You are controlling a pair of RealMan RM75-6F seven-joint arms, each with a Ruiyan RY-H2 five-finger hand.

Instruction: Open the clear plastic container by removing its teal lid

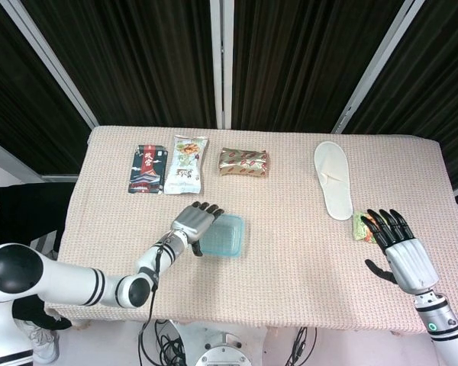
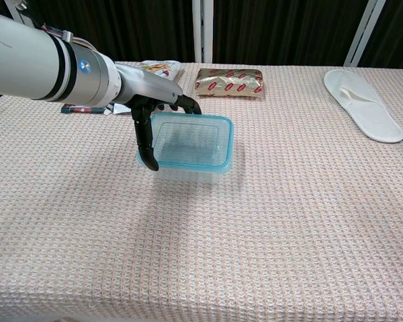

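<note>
The clear plastic container (image 2: 188, 171) with its teal lid (image 1: 223, 235) (image 2: 189, 140) stands on the table, left of centre. My left hand (image 1: 192, 224) (image 2: 150, 111) reaches over the container's left end, its thumb down against the near left corner and its other fingers spread along the far left rim. Nothing is lifted; the lid sits flat on the container. My right hand (image 1: 397, 245) hovers open, palm down, at the table's right side, far from the container. It does not show in the chest view.
Along the back lie a dark snack packet (image 1: 146, 169), a light packet (image 1: 187, 165), and a gold-red packet (image 1: 244, 162) (image 2: 229, 82). A white slipper (image 1: 333, 179) (image 2: 363, 114) lies at back right. A small green packet (image 1: 363, 226) sits by my right hand.
</note>
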